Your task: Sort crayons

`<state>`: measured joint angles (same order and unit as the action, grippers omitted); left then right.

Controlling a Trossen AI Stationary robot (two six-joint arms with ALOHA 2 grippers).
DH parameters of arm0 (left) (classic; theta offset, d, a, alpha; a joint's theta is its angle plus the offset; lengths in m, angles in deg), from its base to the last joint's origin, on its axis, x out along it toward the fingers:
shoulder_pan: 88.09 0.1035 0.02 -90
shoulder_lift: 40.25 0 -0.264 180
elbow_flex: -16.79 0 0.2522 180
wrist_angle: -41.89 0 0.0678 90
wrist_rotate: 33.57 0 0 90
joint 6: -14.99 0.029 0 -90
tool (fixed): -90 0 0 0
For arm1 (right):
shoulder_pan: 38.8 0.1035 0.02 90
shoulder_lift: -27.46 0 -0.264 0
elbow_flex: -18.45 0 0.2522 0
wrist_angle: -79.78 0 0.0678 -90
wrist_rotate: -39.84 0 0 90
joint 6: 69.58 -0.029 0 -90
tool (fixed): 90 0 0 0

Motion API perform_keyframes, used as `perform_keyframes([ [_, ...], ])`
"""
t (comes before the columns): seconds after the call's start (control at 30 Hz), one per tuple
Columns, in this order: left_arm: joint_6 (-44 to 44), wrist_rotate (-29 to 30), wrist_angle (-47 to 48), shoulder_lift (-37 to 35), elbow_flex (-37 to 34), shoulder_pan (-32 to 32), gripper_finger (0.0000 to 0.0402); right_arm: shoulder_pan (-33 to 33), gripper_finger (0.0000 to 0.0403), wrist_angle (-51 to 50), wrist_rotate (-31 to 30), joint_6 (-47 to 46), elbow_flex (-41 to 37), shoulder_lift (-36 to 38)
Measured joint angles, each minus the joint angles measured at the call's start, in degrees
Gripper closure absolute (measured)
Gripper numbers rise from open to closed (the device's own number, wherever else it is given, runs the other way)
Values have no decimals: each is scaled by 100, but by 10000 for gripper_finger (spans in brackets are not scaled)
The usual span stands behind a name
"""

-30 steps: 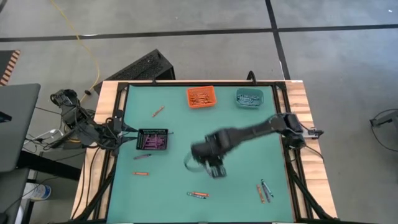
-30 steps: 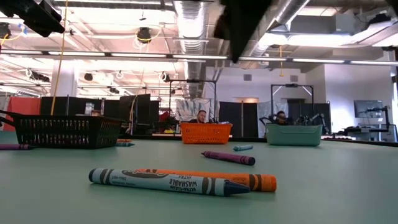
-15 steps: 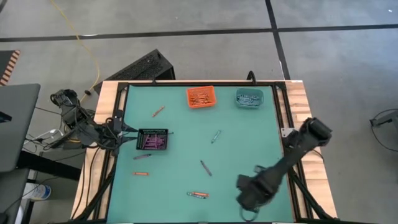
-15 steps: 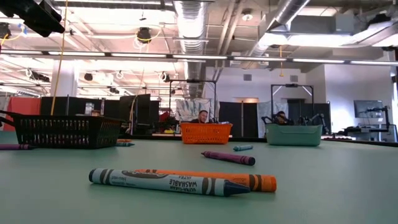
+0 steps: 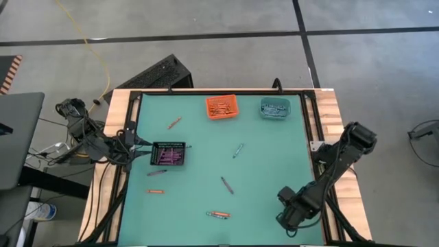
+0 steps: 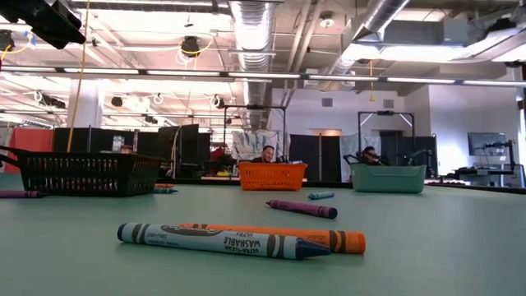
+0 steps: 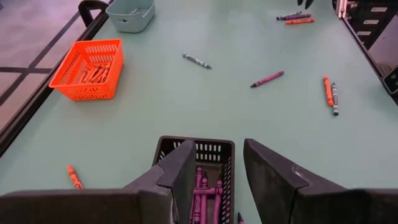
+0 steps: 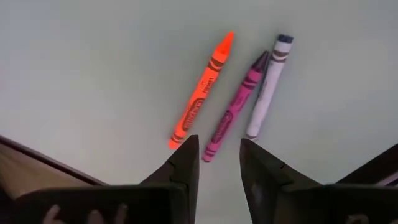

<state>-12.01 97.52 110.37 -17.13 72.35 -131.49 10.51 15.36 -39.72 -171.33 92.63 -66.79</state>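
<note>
The green bench (image 5: 260, 171) is carrying everything here. The right arm is reaching down over the bench's front right corner, with the right gripper (image 8: 219, 163) hovering over three crayons lying side by side there: an orange crayon (image 8: 202, 92), a purple crayon (image 8: 235, 107) and a blue crayon (image 8: 268, 85). Its fingers are sitting a narrow gap apart and aren't holding anything; the purple one's blunt end is lining up with that gap.

The left arm is waiting at the bench's left edge, and the left gripper (image 7: 219, 180) is hanging over the black bin (image 5: 168, 154), fingers also parted a little and gripping nothing. That bin is sitting near the left edge and has purple crayons in it.

The orange bin (image 5: 221, 106) and the teal bin (image 5: 275, 107) are sitting near each other along the back edge, both with crayons inside.

Loose crayons are still lying around: an orange stick (image 5: 174, 123) near the back left, a teal one (image 5: 238, 150) around the middle, a purple one (image 5: 226, 184) a bit closer to the front, a purple (image 5: 156, 172) and an orange (image 5: 155, 191) over by the left edge in front of the black bin, and an orange and blue pair (image 5: 218, 215) touching each other near the front edge.
</note>
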Motion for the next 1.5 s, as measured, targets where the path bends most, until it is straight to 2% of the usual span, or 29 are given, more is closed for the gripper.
perform_keyframes([
  [0.2, 0, 0, 0, 0, 0, -2, 276, -60, 292, 15, 0, -816, 4, -19],
  [0.5, 0, 2, 0, -2, 0, -2, 276, -29, 292, 136, 42, -611, 4, -317],
  [0.7, 0, 0, 0, -1, 0, -1, 276, -34, 292, 803, -112, -447, 7, -333],
  [1.2, 0, 0, -1, 0, 0, 0, 276, -225, 292, 588, -149, -444, -6, -449],
  [1.5, 0, 0, -1, 0, 0, -2, 276, -261, 292, 1115, -195, -355, -505, -438],
])
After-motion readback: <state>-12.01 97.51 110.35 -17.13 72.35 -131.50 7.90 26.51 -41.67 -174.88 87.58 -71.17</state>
